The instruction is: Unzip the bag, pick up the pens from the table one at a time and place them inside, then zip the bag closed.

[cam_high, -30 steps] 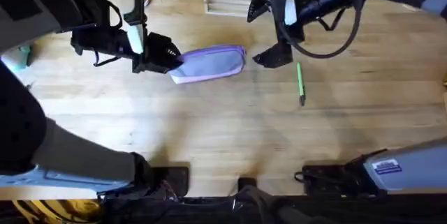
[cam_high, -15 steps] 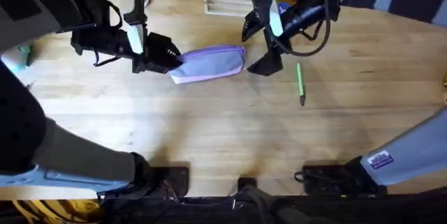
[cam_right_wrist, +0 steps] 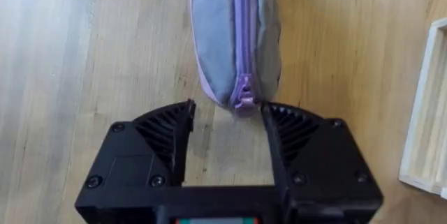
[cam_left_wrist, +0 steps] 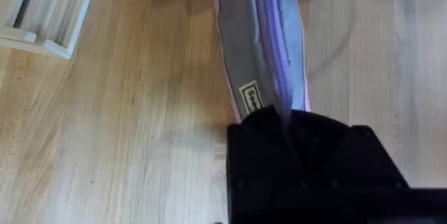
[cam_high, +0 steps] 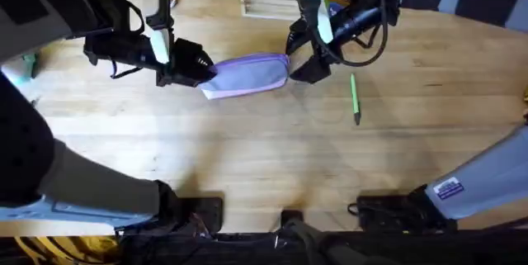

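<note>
Overhead, the bag (cam_high: 247, 75) lies on the table (cam_high: 264, 158) toward the far middle, its length running left to right, zipper closed along its top. The left gripper (cam_high: 198, 67) has hold of the bag's left end; in the left wrist view its black fingers are clamped together on the fabric of the bag (cam_left_wrist: 262, 49), just past a small sewn label (cam_left_wrist: 251, 98). The right gripper (cam_high: 307, 68) sits at the bag's right end. In the right wrist view its fingers (cam_right_wrist: 167, 130) stand wide apart, one on each side of the bag's tip, holding nothing, with the zipper pull (cam_right_wrist: 244, 98) between them and the zipper line running away up the middle of the bag (cam_right_wrist: 234, 28).

One light-green pen (cam_high: 355, 98) with a dark tip lies on the table to the right of the bag, near the right gripper but apart from it, pointing roughly toward and away from the arms' bases. A pale wooden frame (cam_high: 268, 4) rests on the table beyond the bag, at the far edge.
</note>
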You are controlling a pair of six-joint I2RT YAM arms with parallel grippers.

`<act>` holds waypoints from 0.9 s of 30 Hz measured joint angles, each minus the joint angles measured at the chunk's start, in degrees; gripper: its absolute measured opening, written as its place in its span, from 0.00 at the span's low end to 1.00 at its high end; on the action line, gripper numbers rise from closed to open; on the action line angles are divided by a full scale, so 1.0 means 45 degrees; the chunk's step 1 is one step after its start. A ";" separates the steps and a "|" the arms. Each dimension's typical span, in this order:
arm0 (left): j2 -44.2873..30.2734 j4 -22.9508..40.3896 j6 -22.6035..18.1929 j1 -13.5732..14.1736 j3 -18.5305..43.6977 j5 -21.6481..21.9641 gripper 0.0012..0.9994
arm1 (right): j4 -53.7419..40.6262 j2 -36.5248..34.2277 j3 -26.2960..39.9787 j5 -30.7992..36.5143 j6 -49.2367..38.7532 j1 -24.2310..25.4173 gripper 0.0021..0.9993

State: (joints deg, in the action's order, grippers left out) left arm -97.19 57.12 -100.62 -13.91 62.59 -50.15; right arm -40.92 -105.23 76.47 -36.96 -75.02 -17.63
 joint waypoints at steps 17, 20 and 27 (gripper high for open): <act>0.0000 0.0011 0.0000 0.0000 0.0000 0.0005 0.04 | 0.0468 0.0000 0.0005 -0.0128 0.0011 0.0015 0.04; 0.0000 0.0015 0.0000 0.0000 0.0000 0.0005 0.04 | 0.0468 0.0000 0.0005 -0.0125 0.0005 0.0029 0.03; 0.0000 0.0015 0.0000 0.0000 0.0000 0.0005 0.04 | 0.0467 0.0000 0.0005 -0.0125 0.0005 0.0029 0.03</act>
State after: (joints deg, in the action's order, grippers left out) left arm -97.19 57.19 -100.62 -13.91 62.59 -50.13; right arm -38.82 -105.23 76.49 -37.52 -75.00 -17.50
